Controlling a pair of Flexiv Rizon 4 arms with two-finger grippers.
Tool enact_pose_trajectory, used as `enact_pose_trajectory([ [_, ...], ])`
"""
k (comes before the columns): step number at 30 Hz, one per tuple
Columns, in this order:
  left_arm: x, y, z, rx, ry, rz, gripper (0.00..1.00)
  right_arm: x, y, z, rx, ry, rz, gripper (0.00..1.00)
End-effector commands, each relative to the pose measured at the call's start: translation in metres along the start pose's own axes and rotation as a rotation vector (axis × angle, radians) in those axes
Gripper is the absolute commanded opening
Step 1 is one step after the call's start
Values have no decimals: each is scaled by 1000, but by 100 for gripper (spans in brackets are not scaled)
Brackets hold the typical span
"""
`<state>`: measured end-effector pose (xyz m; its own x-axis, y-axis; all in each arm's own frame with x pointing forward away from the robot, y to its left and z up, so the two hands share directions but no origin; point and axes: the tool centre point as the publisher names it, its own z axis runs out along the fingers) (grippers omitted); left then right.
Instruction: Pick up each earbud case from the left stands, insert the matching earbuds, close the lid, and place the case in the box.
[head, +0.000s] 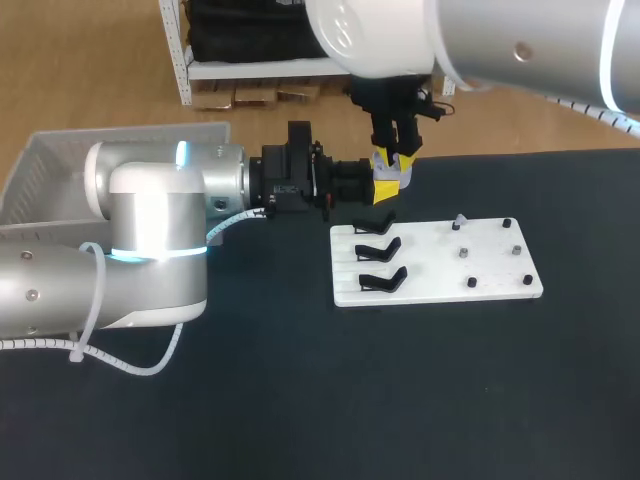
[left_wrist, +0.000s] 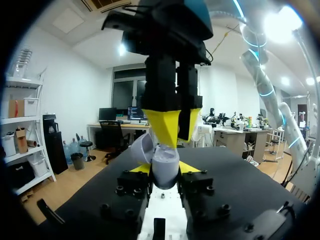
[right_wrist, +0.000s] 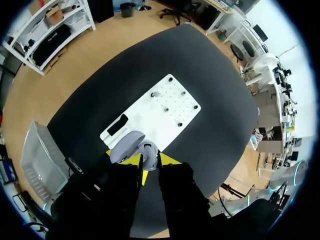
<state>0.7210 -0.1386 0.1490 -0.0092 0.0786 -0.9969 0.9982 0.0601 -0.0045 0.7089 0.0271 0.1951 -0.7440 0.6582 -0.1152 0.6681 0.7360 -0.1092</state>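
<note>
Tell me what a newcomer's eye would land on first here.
Two grippers meet above the far left corner of the white board: the left gripper holds a grey earbud case, lid open, and the right gripper points down at it from above. Three bare black stands line the board's left side.

The tabletop (head: 300, 400) is matt black and cloth-like, with no shine. The board (head: 440, 285) looks like smooth white plastic, its stands (head: 380, 279) black and faintly glossy. The earbud case (left_wrist: 165, 170) is pale grey plastic with a satin sheen. My left fingertips (left_wrist: 192, 167) are matt yellow. My left arm (head: 150, 230) has a glossy silver-white shell. The box (head: 60, 165) is pale ribbed plastic.
</note>
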Motion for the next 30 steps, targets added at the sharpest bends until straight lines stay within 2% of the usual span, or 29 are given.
enact_pose_trajectory([
  [1, 1, -1, 0, -5, -8, 5, 0, -1, 2, 1, 6, 4, 1, 0],
  [22, 1, -1, 0, -5, -8, 5, 0, -4, 2, 6, 14, 21, 9, 0],
  [25, 1, -1, 0, -5, -8, 5, 0, -4, 1, 6, 15, 22, 10, 11],
  [30, 1, -1, 0, -5, -8, 5, 0, -5, 1, 5, 14, 20, 12, 15],
])
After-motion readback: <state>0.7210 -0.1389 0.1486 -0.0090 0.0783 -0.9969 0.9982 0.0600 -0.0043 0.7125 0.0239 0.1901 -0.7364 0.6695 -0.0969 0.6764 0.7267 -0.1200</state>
